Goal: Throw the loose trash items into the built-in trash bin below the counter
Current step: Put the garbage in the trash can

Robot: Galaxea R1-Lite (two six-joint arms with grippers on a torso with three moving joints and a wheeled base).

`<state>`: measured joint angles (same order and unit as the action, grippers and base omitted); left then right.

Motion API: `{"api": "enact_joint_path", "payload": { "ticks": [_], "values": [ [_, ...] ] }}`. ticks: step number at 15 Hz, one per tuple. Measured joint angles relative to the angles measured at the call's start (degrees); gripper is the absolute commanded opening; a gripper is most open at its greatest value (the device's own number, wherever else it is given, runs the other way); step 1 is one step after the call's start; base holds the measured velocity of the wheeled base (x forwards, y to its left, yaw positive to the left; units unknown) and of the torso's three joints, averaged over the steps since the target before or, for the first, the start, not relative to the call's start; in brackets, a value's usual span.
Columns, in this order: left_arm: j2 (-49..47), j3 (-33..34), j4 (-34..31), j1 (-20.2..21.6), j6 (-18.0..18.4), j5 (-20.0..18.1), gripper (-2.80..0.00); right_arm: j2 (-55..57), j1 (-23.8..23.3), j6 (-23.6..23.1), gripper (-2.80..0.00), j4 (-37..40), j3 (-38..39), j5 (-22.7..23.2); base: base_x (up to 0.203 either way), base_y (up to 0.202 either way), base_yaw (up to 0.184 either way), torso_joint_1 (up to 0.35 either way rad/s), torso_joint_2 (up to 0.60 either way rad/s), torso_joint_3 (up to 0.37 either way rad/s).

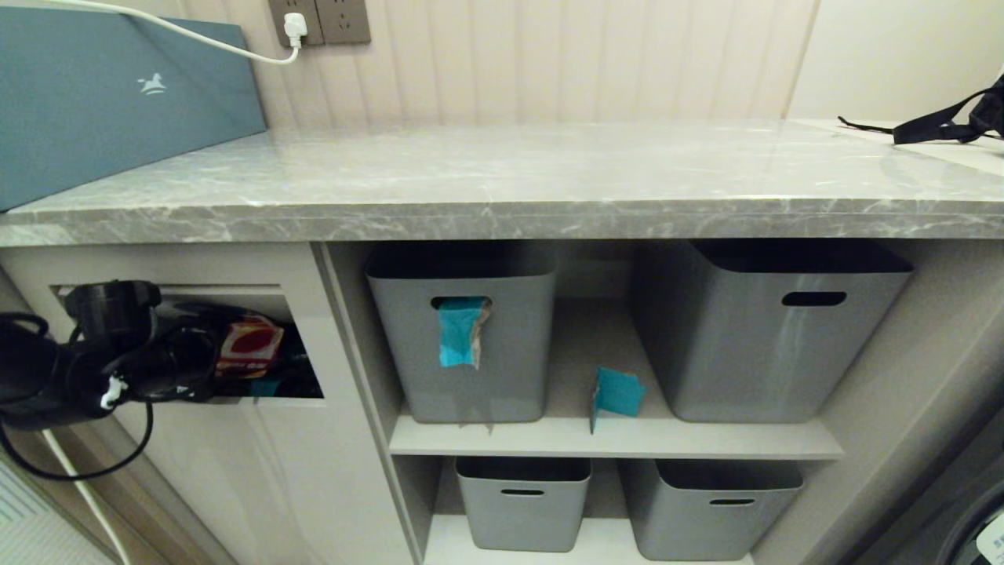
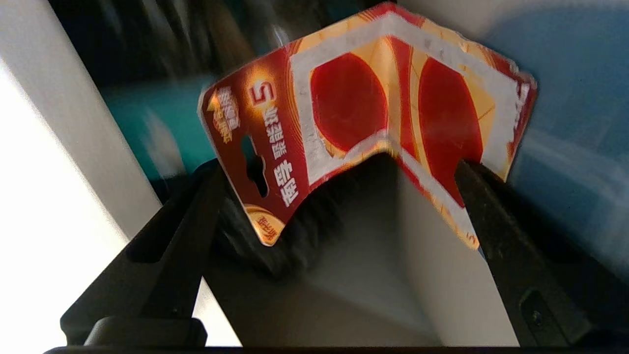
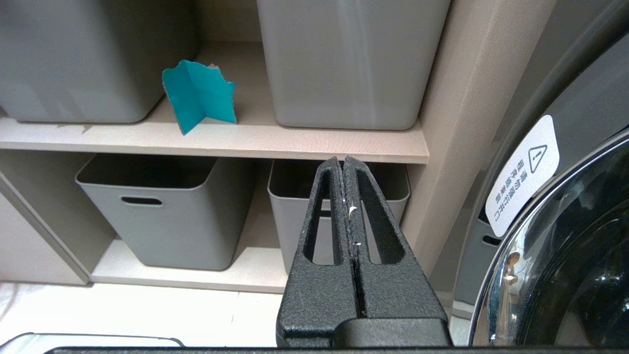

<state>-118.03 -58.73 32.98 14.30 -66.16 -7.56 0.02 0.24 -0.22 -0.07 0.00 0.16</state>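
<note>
My left jaws (image 2: 339, 196) stand wide inside the bin opening (image 1: 188, 345) below the surface (image 1: 502, 180), the red cardboard piece (image 2: 363, 128) between them, maybe just touching one.

Bin opening (image 1: 188, 345) at 9 o'clock blocked by left gripper (image 1: 208, 357) w/ cardboard piece (image 1: 249, 345); mid shelf gap (image 1: 584, 345) between grey boxes (image 1: 463, 345) holds teal cardboard piece.

Left gripper (image 1: 205, 362) fingertips lost in dark bin opening (image 1: 298, 345), hiding part of the cardboard package piece (image 1: 249, 345); contact with it unclear. Bin interior behind the piece blurred in left wrist view. Blue-grey box (image 1: 94, 102) cut by frame edge. Teal wrapper (image 1: 463, 331) partly inside a grey box's (image 1: 463, 345) handle slot. Black strap (image 1: 941, 125) cropped at right
</note>
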Motion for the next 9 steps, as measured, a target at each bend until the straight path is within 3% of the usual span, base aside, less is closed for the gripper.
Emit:
{"api": "enact_joint_path", "payload": {
  "ticks": [2, 5, 9],
  "values": [
    [-1.48, 2.48, 4.51, 0.00, 5.10, 2.25, 0.00, 0.00, 0.00, -0.02, -2.80, 0.00, 0.00, 0.02, 0.000, 0.000, 0.000, 0.000, 0.00, 0.000],
    [-3.52, 8.22, 14.89, -0.11, 12.70, 2.83, 0.00, 0.00, -0.04, 0.00, -2.80, 0.00, 0.00, 0.02, 0.000, 0.000, 0.000, 0.000, 0.00, 0.000],
    [-4.85, 11.27, 23.61, -1.52, 23.66, 4.26, 0.00, 0.00, 0.00, -0.02, -2.80, 0.00, 0.00, 0.00, 0.000, 0.000, 0.000, 0.000, 0.00, 0.000]
  ]
}}
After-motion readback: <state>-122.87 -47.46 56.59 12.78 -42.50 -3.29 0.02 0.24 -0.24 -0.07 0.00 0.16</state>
